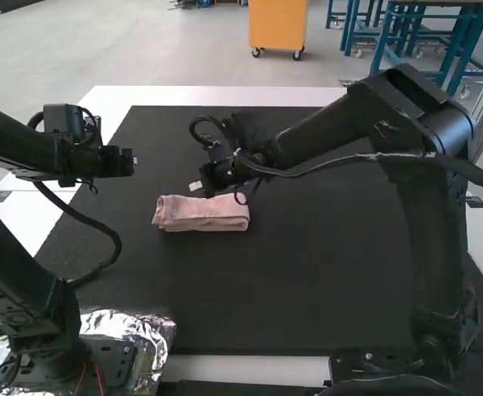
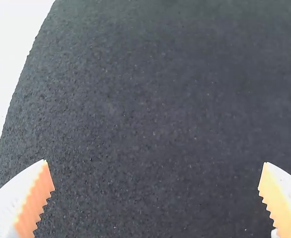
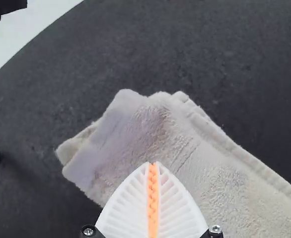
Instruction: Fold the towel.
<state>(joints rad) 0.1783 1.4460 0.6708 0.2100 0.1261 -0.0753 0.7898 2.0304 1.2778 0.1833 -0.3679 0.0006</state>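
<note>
Pink towel (image 1: 200, 216) on the black mat (image 1: 307, 289), folded into a narrow, thick strip, lying flat, left of the mat's middle in the high view. Long axis runs roughly side to side between the two arms, short ends facing left and right. Right gripper (image 3: 154, 162) is the nearer one: in the high view its tips sit at the strip's far long edge, around mid-length, so the towel lies from there toward the arm bases, with an end out to either side. Its ribbed white fingers are clenched together, orange pads meeting, no cloth visible between them; can't tell whether the tips touch the fabric. Left gripper (image 2: 155, 162) is released, fingers wide apart over bare mat, nothing between; in the high view it's off beyond the towel's left end, apart from it. Layers at one short end are stacked a bit unevenly, corners peeking past each other. Fold looks mostly done; step in hand is probably a press or tidy, or setting up a last fold. If another fold is wanted, it should go across the long axis, lifting a short end; right gripper would need to part its fingers first. Risk: grabbing just the top layer, or dragging the strip askew.
</note>
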